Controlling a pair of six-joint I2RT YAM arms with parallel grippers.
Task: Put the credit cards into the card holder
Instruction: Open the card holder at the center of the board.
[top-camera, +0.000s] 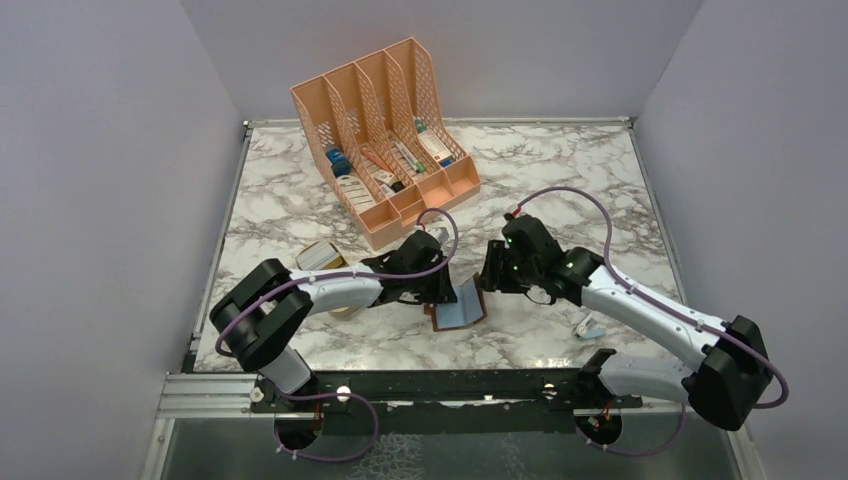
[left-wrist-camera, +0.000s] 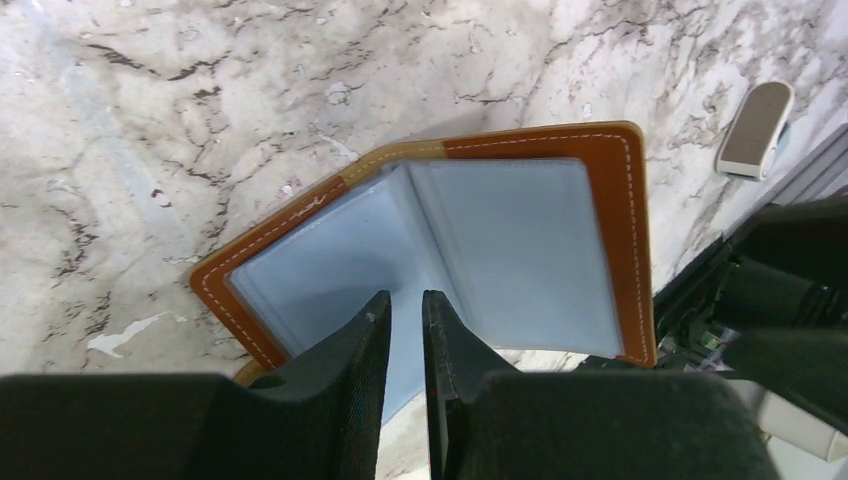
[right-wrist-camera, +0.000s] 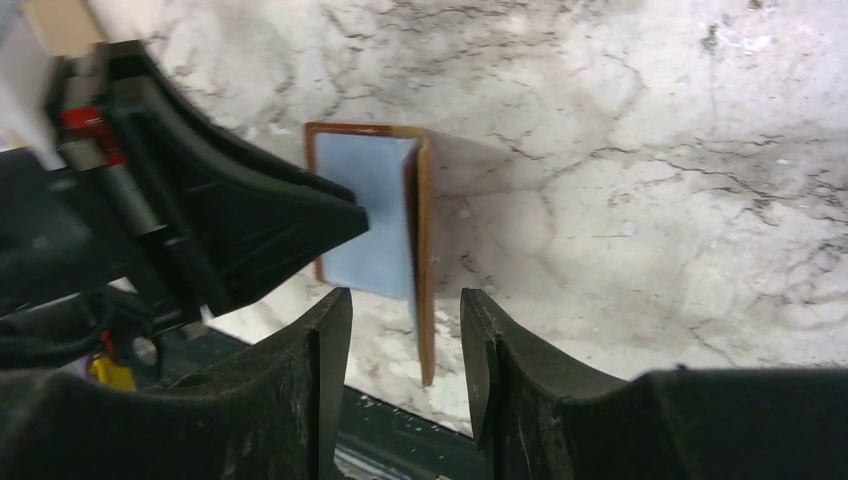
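Note:
The card holder (top-camera: 460, 308) is a brown bifold with pale blue inner pockets. It lies open, its right flap raised, on the marble near the front. My left gripper (top-camera: 446, 291) reaches it from the left. In the left wrist view the card holder (left-wrist-camera: 520, 230) spreads open and the gripper (left-wrist-camera: 405, 295) is shut on a pale blue inner sheet; pocket leaf or card, I cannot tell. My right gripper (top-camera: 491, 272) is just right of it. In the right wrist view that gripper (right-wrist-camera: 405, 292) is open, and the card holder's (right-wrist-camera: 370, 210) brown cover lies beyond the gap, untouched. Yellowish-tan credit cards (top-camera: 320, 257) lie stacked by the left forearm.
A peach slotted desk organizer (top-camera: 385, 140) with pens and boxes stands at the back. A small white rounded object (top-camera: 588, 325) lies by the right forearm, also seen as a white rounded object (left-wrist-camera: 755, 130) in the left wrist view. The table's front edge (top-camera: 440, 372) is close below the holder.

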